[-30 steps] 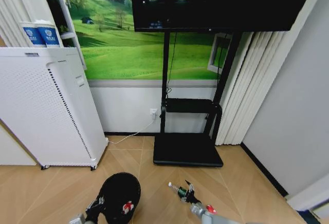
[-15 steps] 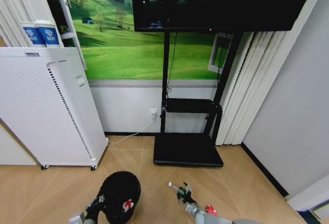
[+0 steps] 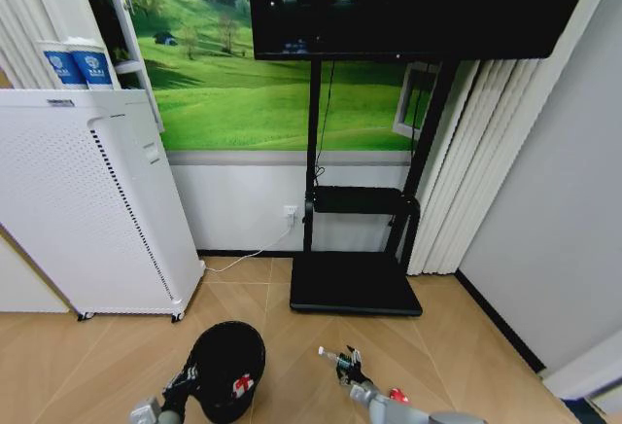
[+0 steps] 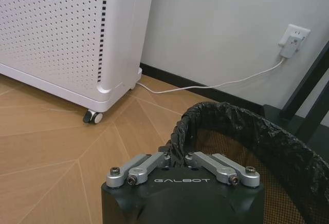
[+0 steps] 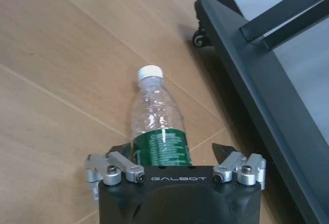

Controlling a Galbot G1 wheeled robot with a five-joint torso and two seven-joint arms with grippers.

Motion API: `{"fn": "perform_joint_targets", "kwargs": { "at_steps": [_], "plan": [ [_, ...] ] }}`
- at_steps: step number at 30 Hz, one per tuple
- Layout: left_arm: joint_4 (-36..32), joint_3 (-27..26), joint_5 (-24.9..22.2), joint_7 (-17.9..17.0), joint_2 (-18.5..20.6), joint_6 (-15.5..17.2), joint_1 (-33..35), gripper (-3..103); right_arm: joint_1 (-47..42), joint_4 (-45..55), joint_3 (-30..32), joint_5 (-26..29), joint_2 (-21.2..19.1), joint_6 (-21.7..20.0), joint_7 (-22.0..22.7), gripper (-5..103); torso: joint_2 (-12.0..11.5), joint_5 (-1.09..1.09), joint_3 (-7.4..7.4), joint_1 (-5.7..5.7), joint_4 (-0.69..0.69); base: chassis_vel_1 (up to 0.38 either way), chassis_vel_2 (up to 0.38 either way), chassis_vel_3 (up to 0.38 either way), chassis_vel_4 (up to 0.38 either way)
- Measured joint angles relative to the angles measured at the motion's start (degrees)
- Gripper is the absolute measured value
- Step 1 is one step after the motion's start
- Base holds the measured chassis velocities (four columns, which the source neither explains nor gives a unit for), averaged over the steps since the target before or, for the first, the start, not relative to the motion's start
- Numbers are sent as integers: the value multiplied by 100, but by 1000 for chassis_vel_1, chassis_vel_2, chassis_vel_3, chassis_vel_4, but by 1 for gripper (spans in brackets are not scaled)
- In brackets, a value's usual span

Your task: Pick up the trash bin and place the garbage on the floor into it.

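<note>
Down at the floor, your right gripper (image 5: 174, 154) is sitting right over the clear bottle (image 5: 157, 121) with the green label. The right wrist view gives you what the head view can't: the jaws stand wide apart, one fingertip on each side of the bottle's lower half, and the bottle lies flat on the wood floor (image 5: 46, 70) between them with its white cap pointing away from the claw. You can't quite tell from there whether the fingertips actually touch the plastic, but they aren't squeezed onto it. Just off to one side of the claw runs the black base of the TV stand (image 5: 257, 90).

From the head view you get the wider layout: the right gripper (image 3: 347, 367) low on the floor with the bottle (image 3: 333, 356) poking out ahead of it, and a small red item (image 3: 397, 395) just behind the claw, too small to make out.

Your left gripper (image 4: 177, 158) is clamped shut on the near rim of the trash bin (image 4: 241, 131), pinching the black bag liner folded over the edge. That wrist view shows the grip and the mesh inside wall; the head view instead shows a red-and-white wrapper (image 3: 241, 383) lying inside the trash bin (image 3: 228, 351), which sits just ahead of the left gripper (image 3: 181, 382). Beyond that claw stands the white perforated appliance (image 4: 56, 34).
</note>
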Motion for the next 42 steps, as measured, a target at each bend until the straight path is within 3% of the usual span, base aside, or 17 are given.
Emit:
{"fn": "perform_joint_targets", "kwargs": {
  "at_steps": [2, 3, 4, 5, 7, 8, 10, 12, 13, 14, 21, 24, 30, 36, 42],
  "plan": [
    [-11, -6, -15, 18, 10, 0, 2, 7, -24, -50, 14, -30, 27, -7, -64, 80, 0, 1, 0, 0, 0, 0, 0, 0, 0],
    [-11, -6, -15, 18, 10, 0, 2, 7, -24, -50, 14, -30, 27, -7, -64, 80, 0, 1, 0, 0, 0, 0, 0, 0, 0],
    [-13, -8, -38, 30, 26, 0, 0, 7, -31, -85, 27, -36, 38, -6, -121, 70, 0, 0, 0, 0, -1, 0, 0, 0, 0],
    [-13, -8, -38, 30, 26, 0, 0, 7, -31, -85, 27, -36, 38, -6, -121, 70, 0, 0, 0, 0, -1, 0, 0, 0, 0],
    [-13, -8, -69, 52, 51, -2, -16, 7, -29, -99, 55, -23, 35, 11, -197, 58, 0, 1, 0, 0, -1, 0, 0, 0, 0],
    [-13, -8, -69, 52, 51, -2, -16, 7, -29, -99, 55, -23, 35, 11, -197, 58, 0, 1, 0, 0, -1, 0, 0, 0, 0],
    [-4, -8, -79, 65, 59, -10, -35, 7, -20, -100, 73, -18, 12, 38, -241, 48, 0, 1, 0, 0, 0, 0, 0, 0, 0],
    [-4, -7, -85, 69, 62, -12, -41, 7, -19, -101, 85, -16, -2, 48, -250, 48, 0, 0, 0, 0, -1, 0, 0, 0, 0],
    [-3, 1, -89, 76, 68, -15, -50, 7, -25, -100, 117, -16, -22, 74, -252, 37, 0, 0, 0, 0, -1, 0, 0, 0, 0],
    [-2, 5, -90, 81, 75, -16, -58, 7, -36, -93, 144, -19, -31, 87, -247, 33, 0, 0, 0, 0, -1, 0, 0, 0, 0],
    [8, 26, -93, 88, 118, -30, -101, 7, -80, 59, 312, -74, -108, 190, -108, 21, 0, 0, 0, 0, -1, 0, 0, 0, 0],
    [15, 33, -97, 88, 138, -30, -118, 7, -78, 143, 368, -109, -142, 219, -56, 20, 0, 1, 0, 0, 0, 0, 0, 0, 0],
    [262, 219, -106, 91, 283, -35, -429, 7, -31, 666, 926, -245, -397, 657, 263, 20, 0, 3, 0, 0, 0, 0, 0, 0, 0],
    [729, 997, -400, -28, 720, 9, -1349, 7, 2, 899, 2007, -972, -623, 1284, 485, 20, 0, 1, 0, 0, -1, 0, 0, 0, 0],
    [1108, 1426, -653, -40, 970, 59, -2105, 7, -56, 1208, 2602, -1291, -737, 1468, 605, 20, 0, 0, 0, 0, -2, 0, 0, 0, 0]
  ]
}}
